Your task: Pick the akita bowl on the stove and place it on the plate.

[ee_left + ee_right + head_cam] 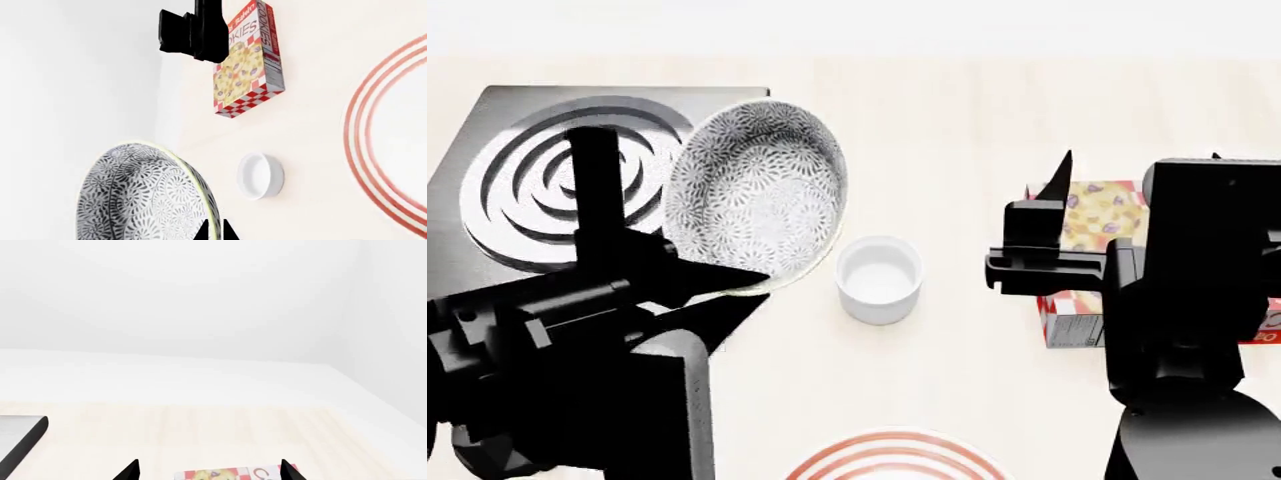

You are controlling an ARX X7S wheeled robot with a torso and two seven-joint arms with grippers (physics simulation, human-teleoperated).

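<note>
My left hand [727, 285] is closed on the rim of the bowl [758, 192] and holds it tilted, so that its inside faces up toward the head camera. The bowl is lifted, half over the right edge of the stove [507, 190] and half over the light wood table [961, 140]. From the left wrist camera I see the patterned outside of the bowl [140, 195] very near, and my two fingertips [215, 232] at its rim.

Just beside the bowl, on the table, stands a small white cup [878, 279], upright. In the head view it is between the bowl and my right arm. I cannot tell if the bowl touches it.

The plate [894, 458] lies at the near edge of the head view, only its far part with red rings is seen. It is well apart from the bowl. The left wrist camera shows its ringed rim [373, 150] beside the cup [259, 176].

My right hand [1054, 215] is open and holds nothing; it hovers over a box of cookies [1088, 262] which lies flat on the table. In the right wrist view the two fingertips [130, 471] stand apart, with the box [227, 474] between them lower down.
</note>
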